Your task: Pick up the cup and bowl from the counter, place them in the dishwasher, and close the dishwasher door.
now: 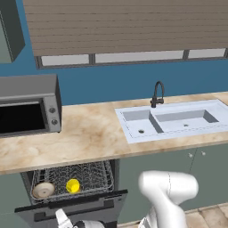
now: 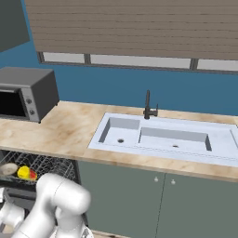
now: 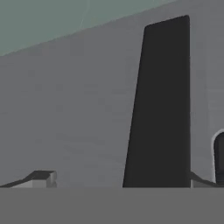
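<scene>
The yellow cup [image 1: 73, 185] and the beige bowl [image 1: 43, 190] sit side by side in the grey wire rack [image 1: 94, 173] of the dishwasher, below the counter [image 1: 89, 133]. The right base view has the cup [image 2: 25, 173] and the bowl [image 2: 8, 168] at its left edge. The dark grey dishwasher door [image 1: 71, 205] stands tilted up in front of the rack, partly raised. My gripper [image 3: 120, 179] is low, close against the door's outer face [image 3: 65, 109], with its dark bar handle [image 3: 162, 109] between the fingertips. The jaws stand wide open and hold nothing.
A grey microwave [image 1: 29, 104] stands on the counter at the left. The white double sink [image 1: 173, 118] with a black faucet [image 1: 157, 94] lies to the right. Grey-green cabinet doors [image 1: 187, 167] run under the sink, beside the dishwasher.
</scene>
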